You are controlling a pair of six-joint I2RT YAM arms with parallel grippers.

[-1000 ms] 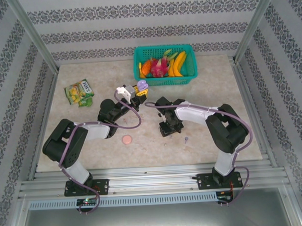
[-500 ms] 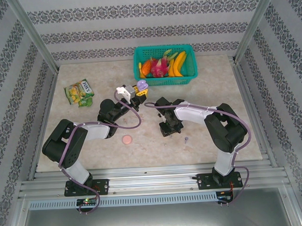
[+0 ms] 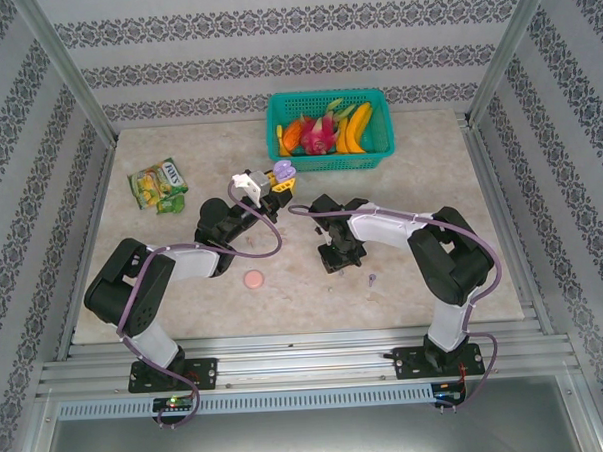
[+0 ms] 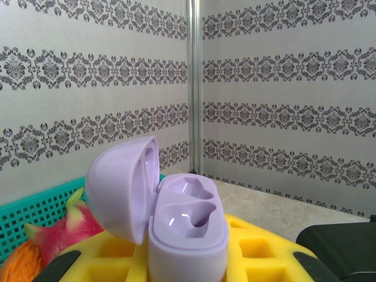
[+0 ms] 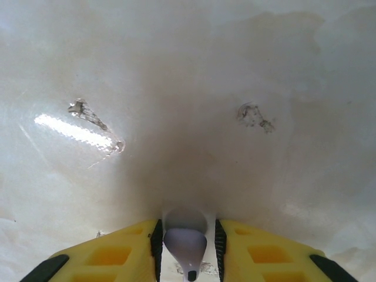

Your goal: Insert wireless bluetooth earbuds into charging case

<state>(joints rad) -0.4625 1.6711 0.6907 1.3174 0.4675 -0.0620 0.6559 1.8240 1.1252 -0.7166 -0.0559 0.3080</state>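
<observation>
Right wrist view showed the right gripper partly open around a lilac earbud lying near the open charging case, which the left gripper clamped tight. Probably light and slick; best gripped at its bulb.

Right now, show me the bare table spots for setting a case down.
Bare: the table right of the basket, and the far-left corner behind the snack packet. Crowded: the middle, around the left end effector, right end effector, pink case and loose earbud.

The top view is evenly and brightly lit. In the right wrist view, a glare streak is seen at centre left on the table, and a broad soft shadow is cast mid-frame.
</observation>
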